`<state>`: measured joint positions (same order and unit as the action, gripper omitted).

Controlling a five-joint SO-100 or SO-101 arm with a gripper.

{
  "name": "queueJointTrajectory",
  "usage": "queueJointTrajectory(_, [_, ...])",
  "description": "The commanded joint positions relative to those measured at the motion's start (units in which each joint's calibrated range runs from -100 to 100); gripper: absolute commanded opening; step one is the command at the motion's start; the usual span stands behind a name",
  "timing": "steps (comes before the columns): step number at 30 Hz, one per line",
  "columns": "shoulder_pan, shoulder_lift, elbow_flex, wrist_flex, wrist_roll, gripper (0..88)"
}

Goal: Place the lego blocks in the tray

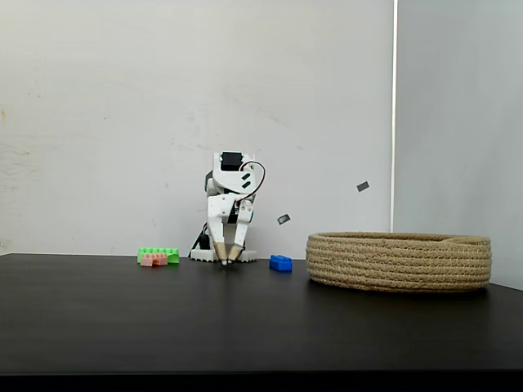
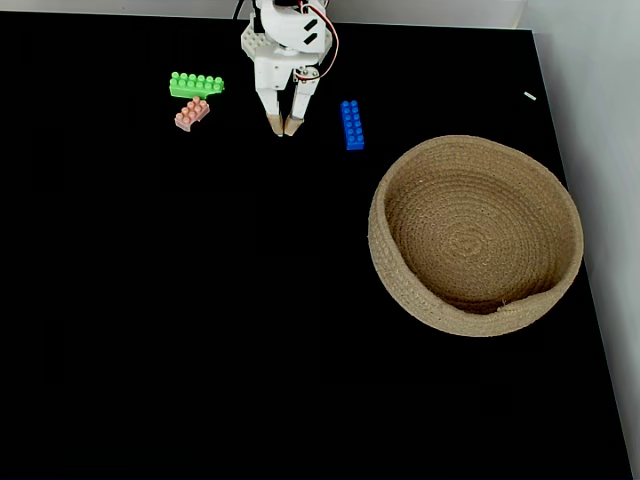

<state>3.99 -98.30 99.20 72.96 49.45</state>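
Black table (image 2: 200,330): gripper (image 2: 284,129) seemingly closed between bricks (image 2: 352,124), holding none.

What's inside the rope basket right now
Nothing. From above, the basket shows only its bare coiled floor, except a strip under the near wall, hidden in shadow. The blue brick, green brick and pink brick all lie outside on the table.

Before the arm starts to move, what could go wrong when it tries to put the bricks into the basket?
1. The pink brick lies right against the green brick, so a grasp on one may push or drag the other.
2. The basket has a raised wall; a brick carried too low could hit the rim.
3. The gripper rests with its fingertips close together near the table, so it must lift and open before reaching the blue brick.
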Motion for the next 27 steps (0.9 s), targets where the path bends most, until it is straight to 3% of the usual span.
queueJointTrajectory(1, [-0.28, -0.49, 0.8, 0.47, -0.54, 0.0])
queueJointTrajectory(5, [-0.36, -0.49, 0.8, 0.38, 1.17, 0.0])
queueJointTrajectory(10, [-0.78, -0.49, 0.8, 0.13, -2.2, 0.0])
queueJointTrajectory(17, [-0.2, 1.83, -6.23, -2.86, 0.15, 0.2])
queueJointTrajectory(27, [-3.66, 19.71, -22.83, -5.2, -1.76, 20.6])
